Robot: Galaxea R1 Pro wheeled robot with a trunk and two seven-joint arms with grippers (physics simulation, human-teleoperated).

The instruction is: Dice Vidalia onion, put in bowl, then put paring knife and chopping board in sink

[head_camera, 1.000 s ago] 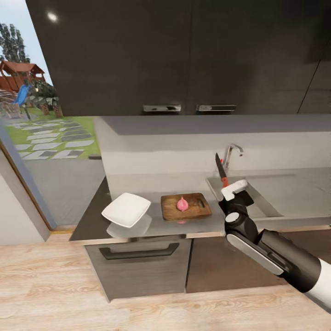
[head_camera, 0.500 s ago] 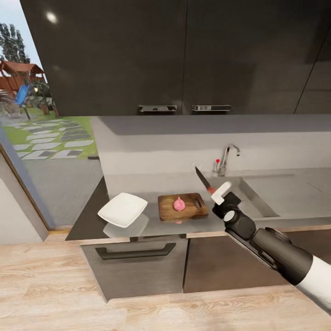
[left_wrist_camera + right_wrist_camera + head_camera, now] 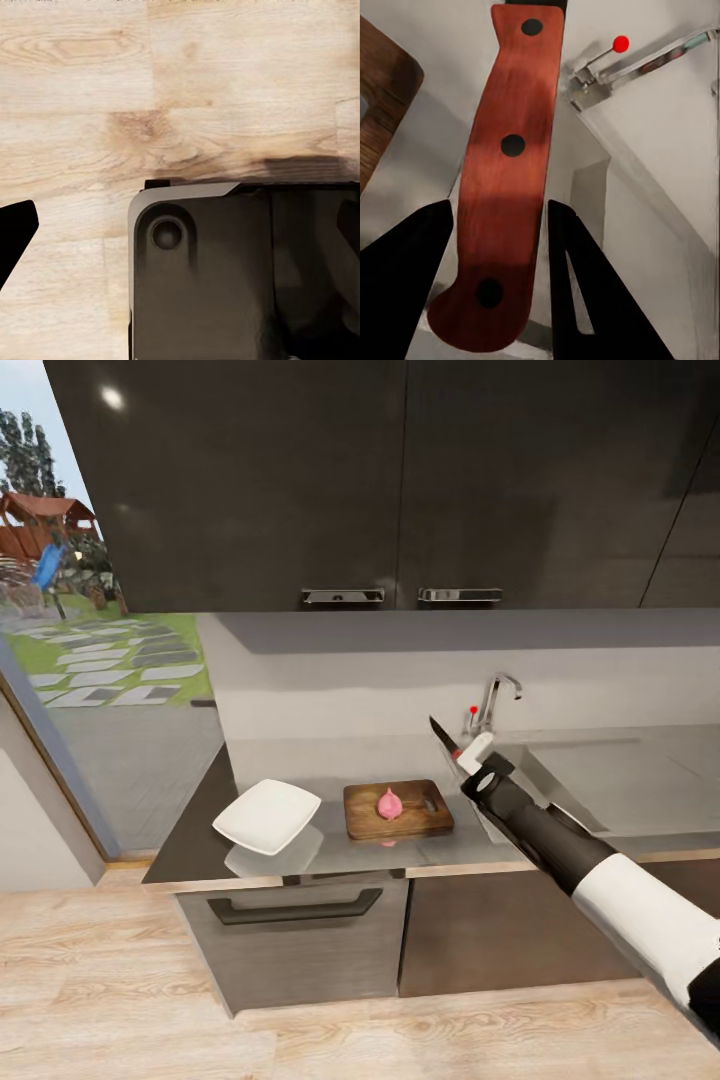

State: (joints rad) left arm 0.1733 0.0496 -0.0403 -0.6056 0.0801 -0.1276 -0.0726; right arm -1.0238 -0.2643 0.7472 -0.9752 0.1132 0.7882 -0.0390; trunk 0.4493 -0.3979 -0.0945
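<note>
A pink Vidalia onion [image 3: 388,801] sits whole on the dark-brown chopping board [image 3: 400,818] on the countertop [image 3: 330,848]. Left of the board lies the white squarish bowl [image 3: 268,816]. My right gripper [image 3: 471,756] [image 3: 501,206] is shut on the paring knife [image 3: 447,742] by its red handle [image 3: 506,172]. The dark blade points up and away, held in the air between the board's right end and the sink [image 3: 545,780]. My left gripper [image 3: 180,232] hangs over the wooden floor, its black fingers [image 3: 13,238] far apart.
The chrome tap [image 3: 494,703] [image 3: 649,64] with its red knob [image 3: 620,43] stands behind the sink. Dark wall cabinets [image 3: 400,480] hang overhead. A glass door [image 3: 90,660] is at the left. My dark base [image 3: 240,277] lies under the left gripper.
The camera shifted a little early on. My right arm has stretched forward and turned at the wrist, carrying the knife slightly up and farther over the counter. Onion, board and bowl stayed put.
</note>
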